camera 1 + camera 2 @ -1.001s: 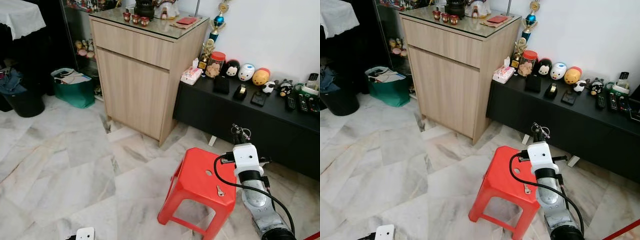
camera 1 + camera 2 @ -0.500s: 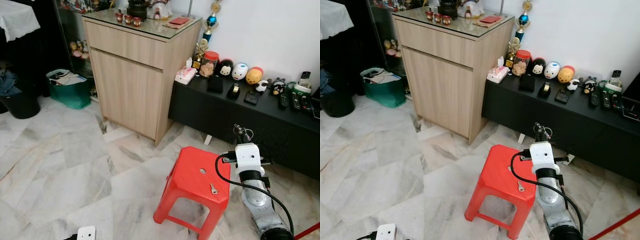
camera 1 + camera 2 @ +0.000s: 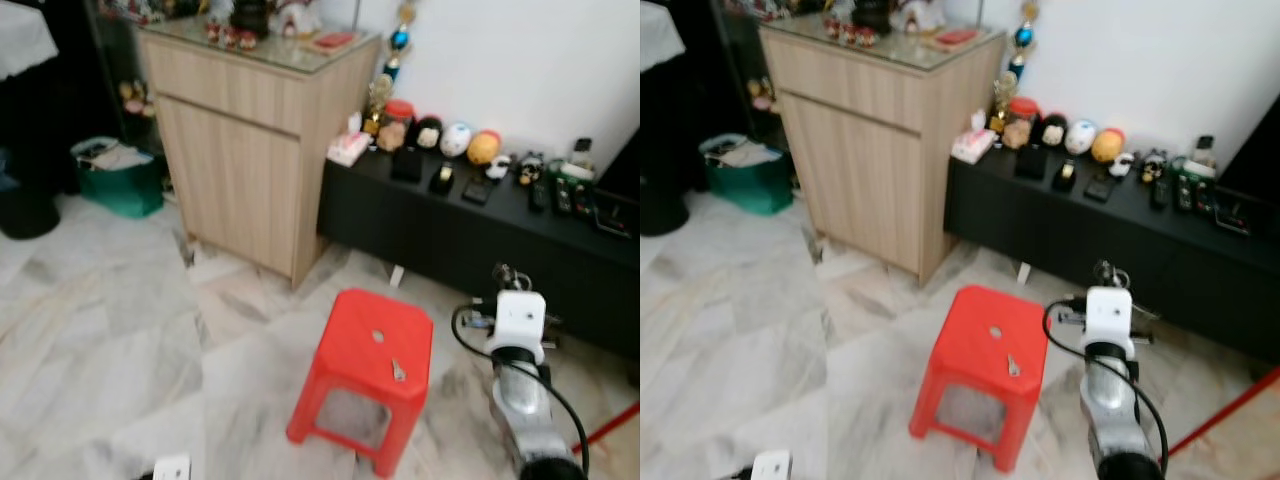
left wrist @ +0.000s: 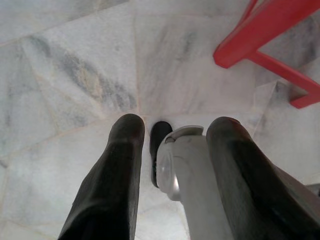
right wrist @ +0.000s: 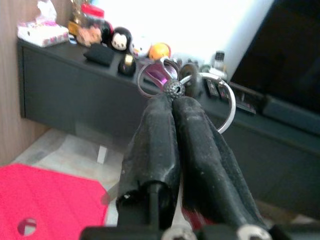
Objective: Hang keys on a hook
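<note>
- Right gripper [image 5: 175, 97] at lower right, its rubbery black fingers pressed together on a bunch of silver key rings [image 5: 220, 102] (rings fan beyond the tips).
- A small metal key [image 3: 398, 371] lies flat on the glossy red plastic stool [image 3: 350, 345], long axis roughly toward the camera.
- Left gripper [image 4: 175, 150]: fingers spread apart, holding nothing, over veined marble floor [image 4: 75, 75].

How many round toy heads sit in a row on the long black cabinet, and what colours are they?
Black round toy head: 1
White round toy head: 1
Orange round toy head: 1
Total: 3
</note>
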Motion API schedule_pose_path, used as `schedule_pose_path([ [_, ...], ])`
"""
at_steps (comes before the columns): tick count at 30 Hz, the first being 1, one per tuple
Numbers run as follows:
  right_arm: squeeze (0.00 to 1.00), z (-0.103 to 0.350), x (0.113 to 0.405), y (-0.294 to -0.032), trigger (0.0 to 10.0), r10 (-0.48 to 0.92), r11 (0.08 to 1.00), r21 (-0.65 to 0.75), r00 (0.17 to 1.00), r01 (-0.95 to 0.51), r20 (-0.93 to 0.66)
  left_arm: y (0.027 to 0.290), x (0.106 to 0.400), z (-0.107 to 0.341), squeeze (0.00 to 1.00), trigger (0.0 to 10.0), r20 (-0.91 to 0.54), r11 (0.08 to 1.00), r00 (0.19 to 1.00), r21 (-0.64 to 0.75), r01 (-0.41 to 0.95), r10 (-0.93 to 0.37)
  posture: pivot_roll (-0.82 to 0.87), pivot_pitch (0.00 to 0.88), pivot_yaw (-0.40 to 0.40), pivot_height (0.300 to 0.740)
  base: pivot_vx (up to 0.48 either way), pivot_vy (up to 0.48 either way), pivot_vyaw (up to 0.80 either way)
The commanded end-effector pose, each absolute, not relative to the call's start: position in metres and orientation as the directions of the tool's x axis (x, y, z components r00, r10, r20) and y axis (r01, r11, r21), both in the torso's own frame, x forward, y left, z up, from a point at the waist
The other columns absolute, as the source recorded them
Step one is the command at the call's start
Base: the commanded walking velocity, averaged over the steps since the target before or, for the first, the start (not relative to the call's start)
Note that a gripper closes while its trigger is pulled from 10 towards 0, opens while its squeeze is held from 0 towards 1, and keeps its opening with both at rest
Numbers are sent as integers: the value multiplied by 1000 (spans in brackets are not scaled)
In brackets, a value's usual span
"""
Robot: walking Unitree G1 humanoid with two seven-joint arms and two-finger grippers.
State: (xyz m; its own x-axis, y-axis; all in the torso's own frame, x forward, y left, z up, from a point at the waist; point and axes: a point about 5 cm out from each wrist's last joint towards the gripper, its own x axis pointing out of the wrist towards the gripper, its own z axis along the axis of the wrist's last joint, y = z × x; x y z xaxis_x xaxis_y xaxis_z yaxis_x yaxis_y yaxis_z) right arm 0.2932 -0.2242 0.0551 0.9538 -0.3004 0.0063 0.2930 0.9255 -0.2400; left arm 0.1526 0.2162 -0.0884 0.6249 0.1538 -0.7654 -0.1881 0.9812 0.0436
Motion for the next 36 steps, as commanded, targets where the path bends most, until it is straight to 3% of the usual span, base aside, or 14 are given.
schedule_pose_path([
  [1, 0, 59, 296, -229, 10000, -316, 922, -230, 949, 310, 14, 215, 148, -91, 0, 10000, -779, 981, 608, 41, -192, 151, 74, 0, -130, 718, 0, 0, 0],
  [36, 0, 62, 299, -224, 10000, -290, 929, -234, 957, 288, 28, 214, 147, -91, 0, 10000, -776, 975, 614, 6, -223, 146, 76, 0, -132, 718, 0, 0, 0],
])
